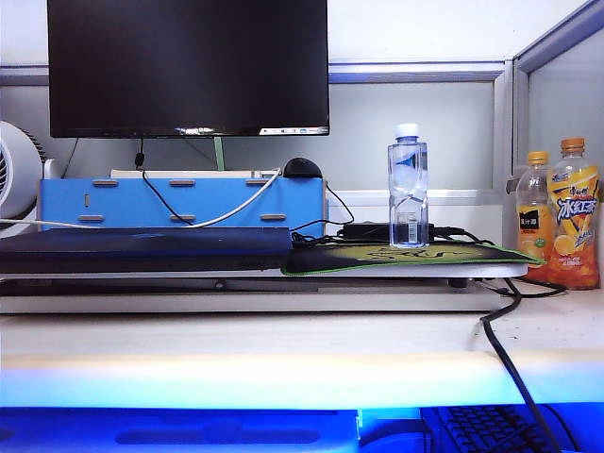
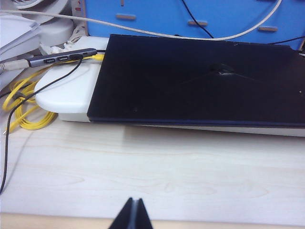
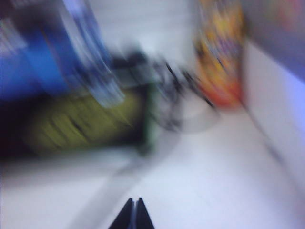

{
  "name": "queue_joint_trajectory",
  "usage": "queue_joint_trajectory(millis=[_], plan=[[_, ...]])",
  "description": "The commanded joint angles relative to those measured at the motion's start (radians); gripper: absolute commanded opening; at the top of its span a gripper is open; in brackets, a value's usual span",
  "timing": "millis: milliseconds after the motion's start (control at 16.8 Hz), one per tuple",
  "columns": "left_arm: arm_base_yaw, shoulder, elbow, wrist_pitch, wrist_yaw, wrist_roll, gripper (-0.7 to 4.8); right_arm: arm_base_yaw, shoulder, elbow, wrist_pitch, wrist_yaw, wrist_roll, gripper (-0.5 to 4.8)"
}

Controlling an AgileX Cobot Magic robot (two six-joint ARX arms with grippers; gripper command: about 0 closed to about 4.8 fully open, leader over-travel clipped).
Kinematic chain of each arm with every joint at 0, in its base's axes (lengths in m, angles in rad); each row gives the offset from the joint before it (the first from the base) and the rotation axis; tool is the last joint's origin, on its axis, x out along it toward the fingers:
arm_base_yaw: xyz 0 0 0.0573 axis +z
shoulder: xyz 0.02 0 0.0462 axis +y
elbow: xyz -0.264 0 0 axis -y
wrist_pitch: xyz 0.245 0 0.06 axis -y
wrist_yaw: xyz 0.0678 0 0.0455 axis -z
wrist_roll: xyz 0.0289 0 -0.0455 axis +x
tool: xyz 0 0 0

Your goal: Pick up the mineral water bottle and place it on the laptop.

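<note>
On the green-edged mouse pad point(image 1: 406, 257) the mineral water bottle point(image 1: 408, 187) stands upright, right of the laptop point(image 1: 142, 249); neither arm shows here. Left wrist view: the left gripper point(image 2: 133, 213) is closed, empty, over bare desk. Right wrist view is blurred; the right gripper point(image 3: 133, 213) is closed, empty.

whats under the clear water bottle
The clear plastic mineral water bottle with white cap stands upright on the green-edged mouse pad. What lies beneath the pad is covered.
</note>
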Motion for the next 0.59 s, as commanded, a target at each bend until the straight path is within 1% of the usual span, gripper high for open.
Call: queue_joint_trajectory(millis=[59, 178, 297, 357, 416, 476, 535, 595], plan=[[0.000, -0.002, 0.000, 0.000, 0.001, 0.001, -0.02, 0.001, 0.002, 0.088, 0.099, -0.115, 0.077, 0.22], [0.000, -0.002, 0.000, 0.000, 0.001, 0.001, -0.02, 0.001, 0.026, 0.175, 0.098, -0.116, 0.071, 0.22], [0.000, -0.002, 0.000, 0.000, 0.001, 0.001, -0.02, 0.001, 0.109, 0.280, 0.098, -0.122, 0.061, 0.22], [0.000, -0.002, 0.000, 0.001, 0.001, 0.001, -0.02, 0.001, 0.180, 0.342, 0.098, -0.163, 0.037, 0.22], [0.000, -0.002, 0.000, 0.000, 0.001, 0.001, -0.02, 0.001, 0.283, 0.417, 0.097, -0.221, 0.010, 0.22], [0.000, -0.002, 0.000, 0.000, 0.001, 0.001, -0.02, 0.001, 0.444, 0.525, 0.097, -0.332, -0.019, 0.22], [0.000, -0.002, 0.000, 0.000, 0.001, 0.002, -0.02, 0.002, 0.544, 0.592, 0.098, -0.414, -0.027, 0.22], [0.000, -0.002, 0.000, 0.000, 0.001, 0.001, -0.02, 0.002, 0.650, 0.660, 0.099, -0.533, -0.021, 0.22]])
